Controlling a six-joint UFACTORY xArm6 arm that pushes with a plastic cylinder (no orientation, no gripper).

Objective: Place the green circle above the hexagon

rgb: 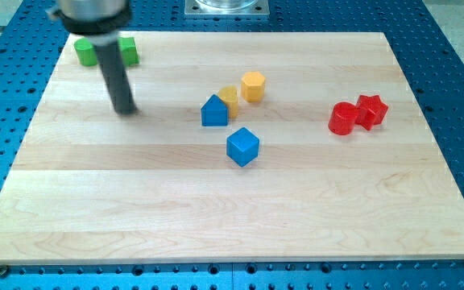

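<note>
The green circle (85, 52) lies at the board's top left corner, with a second green block (128, 50) just to its right, partly hidden behind my rod. The yellow hexagon (253, 85) sits near the board's middle top. My tip (125, 109) rests on the board below the two green blocks, well to the left of the hexagon, touching no block.
A second yellow block (229, 99) sits beside a blue house-shaped block (214, 112). A blue cube (242, 147) lies below them. A red cylinder (342, 119) and a red star (371, 110) touch at the right. The wooden board (232, 225) lies on a blue perforated table.
</note>
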